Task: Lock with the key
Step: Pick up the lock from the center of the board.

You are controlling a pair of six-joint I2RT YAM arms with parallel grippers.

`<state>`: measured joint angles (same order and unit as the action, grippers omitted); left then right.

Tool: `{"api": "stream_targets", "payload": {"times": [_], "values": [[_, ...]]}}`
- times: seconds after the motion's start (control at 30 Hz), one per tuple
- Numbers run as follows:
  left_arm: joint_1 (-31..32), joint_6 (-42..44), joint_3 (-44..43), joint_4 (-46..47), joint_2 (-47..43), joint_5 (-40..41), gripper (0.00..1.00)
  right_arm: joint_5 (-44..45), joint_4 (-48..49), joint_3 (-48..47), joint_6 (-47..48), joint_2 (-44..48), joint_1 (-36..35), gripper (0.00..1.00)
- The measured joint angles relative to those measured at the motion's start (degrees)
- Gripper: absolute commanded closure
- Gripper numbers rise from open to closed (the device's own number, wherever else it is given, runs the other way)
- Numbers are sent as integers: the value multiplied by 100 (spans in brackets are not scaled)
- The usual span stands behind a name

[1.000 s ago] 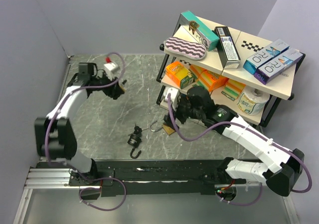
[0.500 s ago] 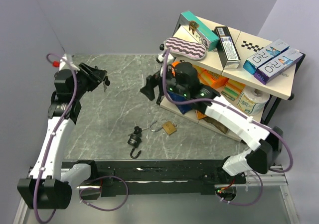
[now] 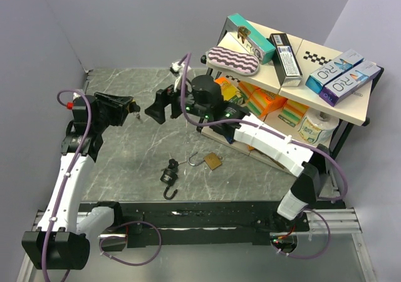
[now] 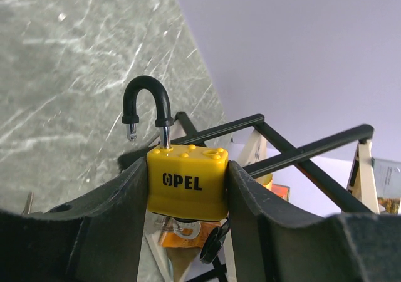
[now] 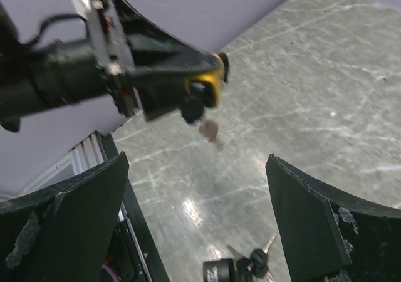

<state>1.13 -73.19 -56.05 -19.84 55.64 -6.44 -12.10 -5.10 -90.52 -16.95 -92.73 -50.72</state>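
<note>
Above the left half of the marbled table [image 3: 125,156], we find the left gripper [image 3: 128,103] up in the air and clamped on a yellow OPEL padlock [image 4: 187,182], one finger pressed against each side of its body. We note that the black-sleeved shackle [image 4: 149,100] is open, its free end clear of the body. A black-headed key [image 5: 192,108] appears seated at the padlock's bottom end, with a second key [image 5: 210,130] dangling beneath it. The right gripper [image 3: 154,111] hovers just beside the padlock and faces it, jaws spread wide and holding nothing. On the table below we record a black padlock [image 3: 168,174] with keys attached and, near it, a brass padlock [image 3: 213,161] with its shackle open; neither gripper touches them.
</note>
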Motion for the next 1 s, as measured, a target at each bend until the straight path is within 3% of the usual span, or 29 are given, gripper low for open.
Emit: {"api": "stream_targets", "payload": {"times": [0.33, 0.7, 1.0], "values": [[9, -522, 22, -144, 11, -173, 99, 1252, -4, -549, 295, -614, -675, 4], [9, -750, 22, -50, 48, -439, 97, 2068, 479, -761, 592, -1338, -901, 13], [9, -789, 22, -63, 46, -575, 98, 2498, 1010, -863, 962, -1718, -992, 34]]}}
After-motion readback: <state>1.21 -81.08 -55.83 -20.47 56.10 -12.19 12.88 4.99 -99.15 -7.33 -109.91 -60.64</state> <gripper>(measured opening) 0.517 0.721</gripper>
